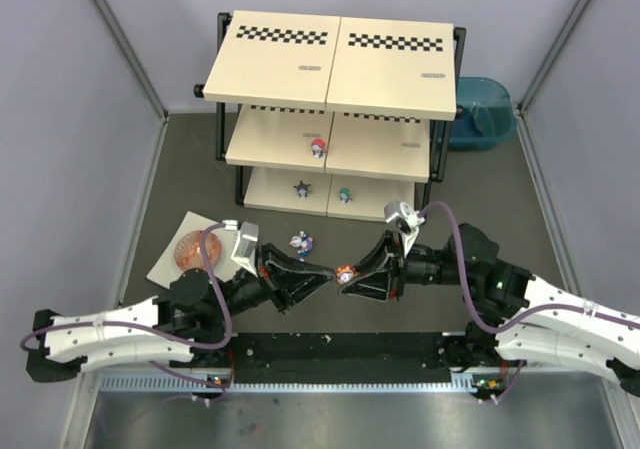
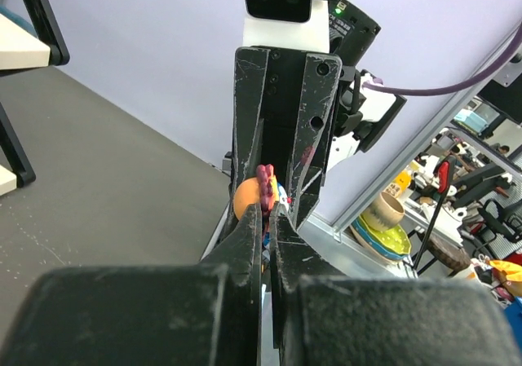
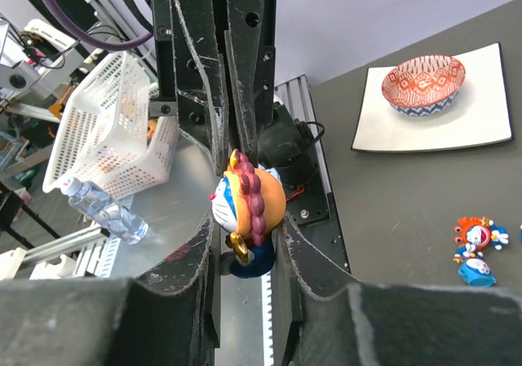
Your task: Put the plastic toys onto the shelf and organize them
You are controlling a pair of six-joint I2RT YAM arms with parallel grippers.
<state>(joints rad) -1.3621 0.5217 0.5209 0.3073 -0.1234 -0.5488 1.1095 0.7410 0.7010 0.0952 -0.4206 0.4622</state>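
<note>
An orange-headed toy (image 1: pixel 343 272) with a purple mane and blue body hangs above the floor between both grippers. My right gripper (image 3: pixel 245 235) is shut on its body from both sides (image 3: pixel 253 203). My left gripper (image 2: pixel 267 211) comes in from the opposite side, closed, with the toy's mane (image 2: pixel 265 178) between its tips. The shelf (image 1: pixel 330 59) stands at the back. It holds a red-headed toy (image 1: pixel 318 149) on the middle tier, and a dark toy (image 1: pixel 301 187) and a teal toy (image 1: pixel 345 194) on the bottom tier. Two more toys (image 1: pixel 301 241) lie on the floor.
A patterned red bowl (image 1: pixel 195 249) sits on a white sheet at the left. A blue tub (image 1: pixel 482 112) stands right of the shelf. The two loose toys (image 3: pixel 475 252) lie in front of the shelf. Grey walls close in both sides.
</note>
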